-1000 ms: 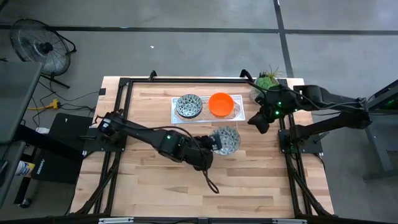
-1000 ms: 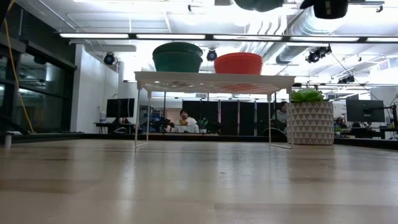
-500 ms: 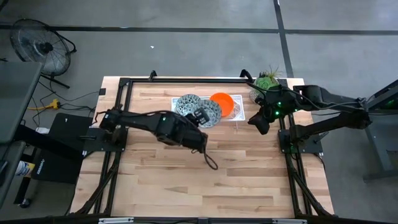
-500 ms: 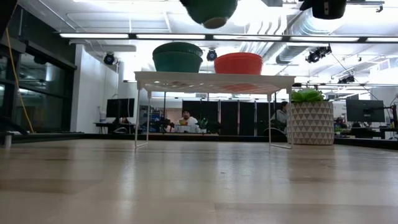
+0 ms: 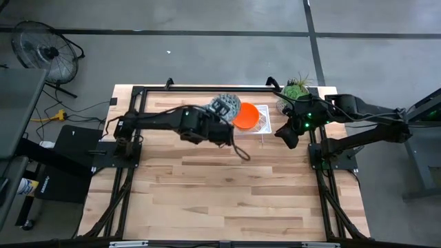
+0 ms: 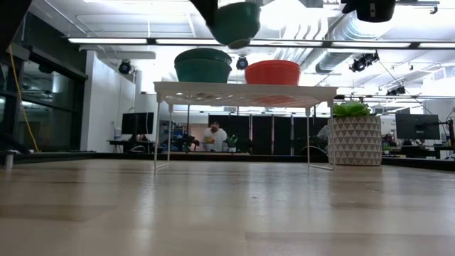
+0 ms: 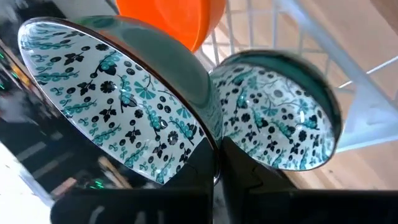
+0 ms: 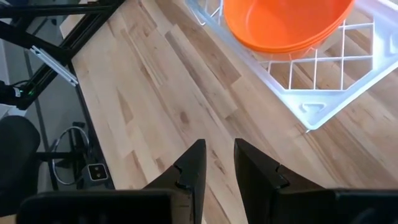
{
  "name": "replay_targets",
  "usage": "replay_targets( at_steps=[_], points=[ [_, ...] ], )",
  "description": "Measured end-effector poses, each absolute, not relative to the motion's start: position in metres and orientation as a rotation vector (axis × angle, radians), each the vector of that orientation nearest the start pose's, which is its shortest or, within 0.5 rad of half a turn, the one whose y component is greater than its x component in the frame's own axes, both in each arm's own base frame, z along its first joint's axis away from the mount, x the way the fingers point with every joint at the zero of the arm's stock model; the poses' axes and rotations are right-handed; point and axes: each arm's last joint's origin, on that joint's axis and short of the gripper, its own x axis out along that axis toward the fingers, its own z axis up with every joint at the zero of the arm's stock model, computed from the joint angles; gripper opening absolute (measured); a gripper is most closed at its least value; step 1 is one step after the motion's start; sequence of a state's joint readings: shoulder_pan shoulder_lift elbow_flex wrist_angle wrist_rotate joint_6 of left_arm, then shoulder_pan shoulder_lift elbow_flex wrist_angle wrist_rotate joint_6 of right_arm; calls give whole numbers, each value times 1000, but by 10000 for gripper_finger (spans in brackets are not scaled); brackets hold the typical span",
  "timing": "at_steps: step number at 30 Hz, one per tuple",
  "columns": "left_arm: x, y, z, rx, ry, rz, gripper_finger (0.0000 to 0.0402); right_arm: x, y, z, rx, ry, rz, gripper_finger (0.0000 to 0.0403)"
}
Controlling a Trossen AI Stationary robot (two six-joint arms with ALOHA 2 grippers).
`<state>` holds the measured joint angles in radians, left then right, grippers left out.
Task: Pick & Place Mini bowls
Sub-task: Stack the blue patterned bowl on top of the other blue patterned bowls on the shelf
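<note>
Risk lies in the left gripper (image 7: 214, 168), jaws pinched on a patterned bowl's (image 5: 226, 106) rim above the wire rack (image 8: 323, 102): slip or misjudged stacking; right gripper (image 8: 219, 165) waits part-open, empty

An open-plan office or robotics lab: long ceiling light strips (image 6: 213, 40) and exposed ducts (image 6: 341, 32), monitors (image 6: 136, 123) on desks, a person (image 6: 213, 134) seated there, concrete floor (image 5: 207, 55), and a floor fan (image 5: 40, 49) beside the wooden counter (image 5: 227, 186).

Both arms are matte black tubular links with tiny green status LEDs, and a black cable loops off the left arm (image 5: 180, 124).
</note>
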<state>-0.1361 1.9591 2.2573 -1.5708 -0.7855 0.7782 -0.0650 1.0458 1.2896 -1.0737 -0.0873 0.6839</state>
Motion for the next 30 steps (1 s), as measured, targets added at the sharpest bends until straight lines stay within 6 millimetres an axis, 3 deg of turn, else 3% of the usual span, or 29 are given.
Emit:
replay_targets(
  at_steps=[7,19,30],
  points=[
    [363,-10,390,970,1345,133,0,176,-9,378,691,802,-268,71],
    [364,-11,389,751,1300,238,0,176,-10,378,646,805,-260,71],
    [364,-12,389,708,1290,264,0,175,-10,377,612,812,-256,71]
  ],
)
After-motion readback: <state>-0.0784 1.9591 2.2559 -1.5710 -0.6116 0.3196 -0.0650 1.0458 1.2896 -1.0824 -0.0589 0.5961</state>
